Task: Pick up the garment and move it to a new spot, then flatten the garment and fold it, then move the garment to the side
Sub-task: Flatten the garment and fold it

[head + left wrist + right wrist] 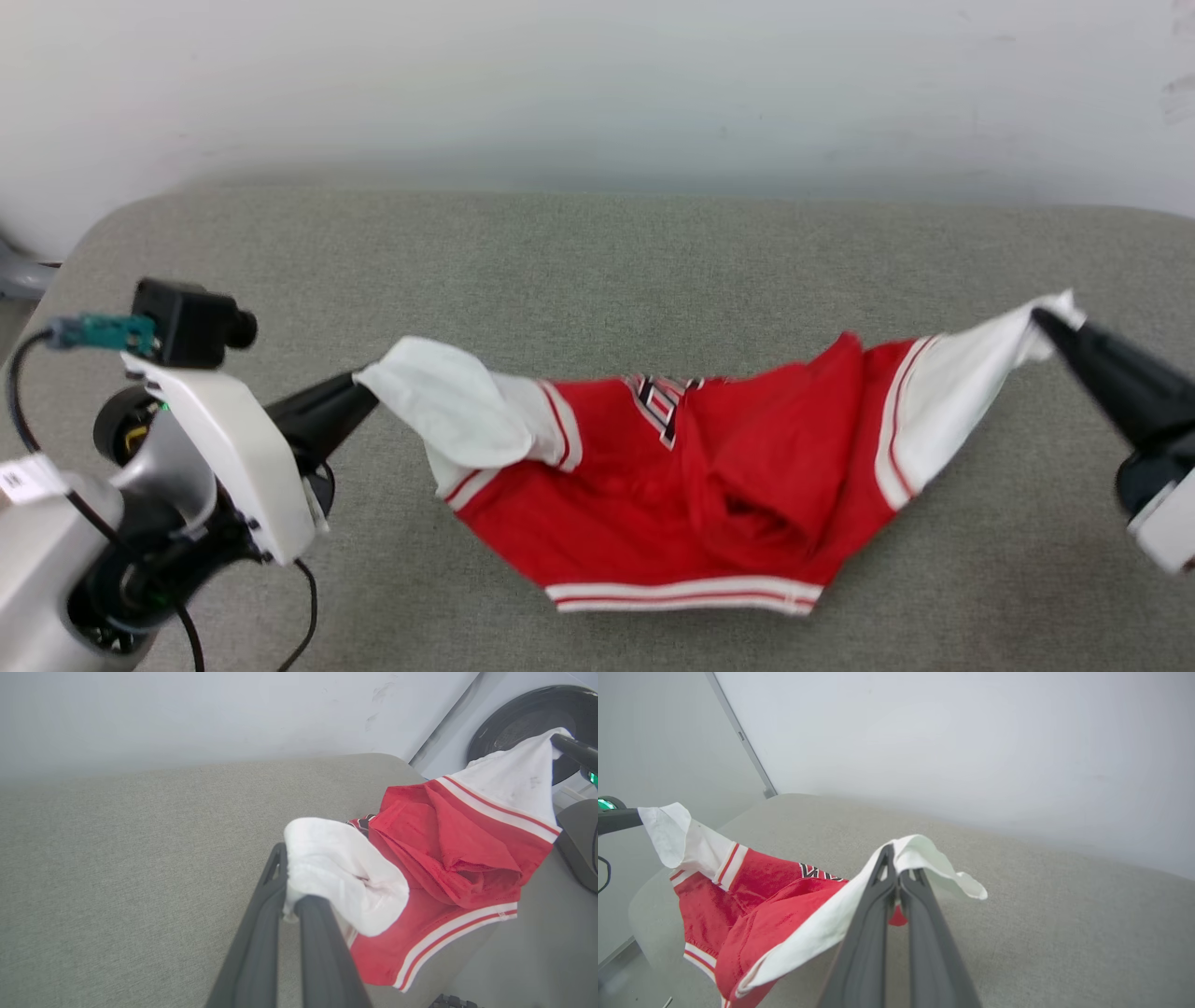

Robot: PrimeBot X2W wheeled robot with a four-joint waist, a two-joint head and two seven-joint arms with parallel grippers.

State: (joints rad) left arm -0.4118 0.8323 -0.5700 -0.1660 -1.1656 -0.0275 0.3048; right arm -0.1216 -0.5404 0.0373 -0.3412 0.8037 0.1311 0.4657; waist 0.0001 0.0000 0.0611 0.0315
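A pale wall (597, 84) is seen behind a grey fabric-covered worktop (597, 261) with rounded corners. At the lower left of the head view a pale arm (224, 448) carrying a black camera (187, 322) is seen. From it the left claw (359, 392) is pointed towards the middle of the worktop. This claw is clenched on one white sleeve (448, 411) of the garment (709, 495). In the left wrist view that sleeve (341, 872) is bunched over the tips of the left claw (292, 896) and pinched between its dark fingers (322, 952). The garment is stretched between both claws and hung in a sagging arc over the front middle of the worktop, well apart from the wall. Its red body is crumpled and folded upon itself. Part of the black, white-outlined lettering (663, 406) is shown in a crease near the upper edge. The red-and-white striped hem (686, 593) is hung lowest; whether it is touching the worktop cannot be told. Further right, a striped trim band is followed by the other white sleeve (971, 373), which is drawn up and outwards to the right claw (1050, 322). That claw is clenched on the sleeve's edge. In the right wrist view the white cloth is gripped near the tips of the right claw (896, 863), with a loose flap (952, 872) draped to the right of them.
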